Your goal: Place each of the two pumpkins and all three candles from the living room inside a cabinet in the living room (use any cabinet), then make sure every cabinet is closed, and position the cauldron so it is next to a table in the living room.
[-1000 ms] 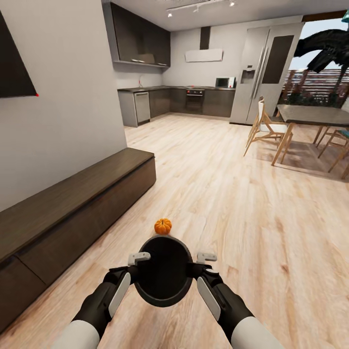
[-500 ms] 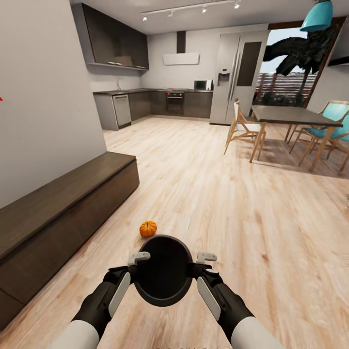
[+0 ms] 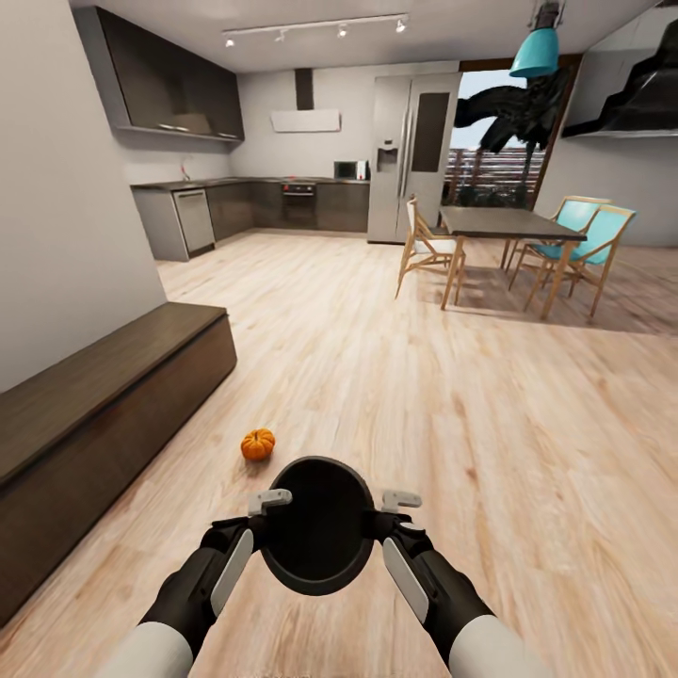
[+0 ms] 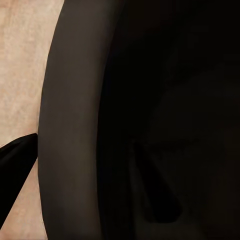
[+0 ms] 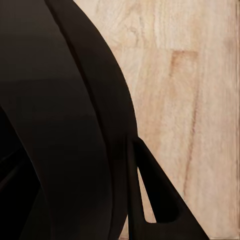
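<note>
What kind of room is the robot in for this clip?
Looks like an open-plan home: a grey fitted kitchen with a steel fridge at the back, a wooden dining table with chairs to the right, and a long dark-brown low cabinet along the left wall.

Right wrist view: black pot (image 5: 55,125) close up, curved wall and rim band taking most of the frame. One dark finger (image 5: 160,205) lies against its outer wall. Pale wood floor (image 5: 190,75) beyond.

Light plank floor (image 3: 395,377), dining table (image 3: 494,223) with pale wooden chair (image 3: 424,250) and teal chairs (image 3: 584,240), tall steel fridge (image 3: 407,155), grey kitchen cupboards (image 3: 235,202), teal pendant lamp (image 3: 537,52)
</note>
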You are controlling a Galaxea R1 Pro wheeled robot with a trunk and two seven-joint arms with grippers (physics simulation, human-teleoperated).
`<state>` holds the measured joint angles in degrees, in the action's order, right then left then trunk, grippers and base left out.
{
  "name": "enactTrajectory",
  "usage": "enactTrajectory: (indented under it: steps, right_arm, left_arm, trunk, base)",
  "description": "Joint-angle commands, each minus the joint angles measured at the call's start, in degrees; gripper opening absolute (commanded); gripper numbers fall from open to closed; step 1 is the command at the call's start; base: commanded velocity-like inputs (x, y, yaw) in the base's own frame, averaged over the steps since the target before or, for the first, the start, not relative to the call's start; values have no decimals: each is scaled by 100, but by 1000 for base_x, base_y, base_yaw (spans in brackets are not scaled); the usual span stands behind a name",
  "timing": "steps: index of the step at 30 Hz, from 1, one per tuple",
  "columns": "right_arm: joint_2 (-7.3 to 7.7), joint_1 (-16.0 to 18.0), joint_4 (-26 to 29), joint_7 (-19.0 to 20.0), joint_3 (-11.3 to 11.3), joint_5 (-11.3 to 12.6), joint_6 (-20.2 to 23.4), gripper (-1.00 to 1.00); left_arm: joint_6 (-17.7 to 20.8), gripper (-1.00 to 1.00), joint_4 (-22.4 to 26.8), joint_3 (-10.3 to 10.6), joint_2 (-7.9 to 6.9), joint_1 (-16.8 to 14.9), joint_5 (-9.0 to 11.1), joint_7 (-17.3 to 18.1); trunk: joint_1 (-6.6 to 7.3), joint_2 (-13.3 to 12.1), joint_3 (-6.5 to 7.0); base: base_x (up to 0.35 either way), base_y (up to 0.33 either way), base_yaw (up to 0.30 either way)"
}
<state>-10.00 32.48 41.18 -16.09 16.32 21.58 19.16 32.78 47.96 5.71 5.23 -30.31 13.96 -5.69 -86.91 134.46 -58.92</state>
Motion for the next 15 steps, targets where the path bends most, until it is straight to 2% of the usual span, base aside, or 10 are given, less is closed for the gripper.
enactTrajectory:
  steps: [1, 10, 15]
  right_arm:
    - [0, 3, 4, -61, 11, 21, 26, -100]
    - [0, 3, 4, -61, 11, 21, 26, -100]
    - [0, 3, 6, -61, 11, 21, 26, -100]
  left_arm:
    - [17, -100, 41, 9, -4, -5, 90, -55]
    - [8, -100, 40, -20, -10, -7, 94, -55]
    - [9, -100, 41, -26, -13, -8, 97, -55]
  trunk:
    - [3, 3, 0]
    - [3, 3, 45]
    - [3, 3, 70]
  base:
    - [-128, 0, -254]
    - [-100, 0, -254]
    - [-11, 0, -254]
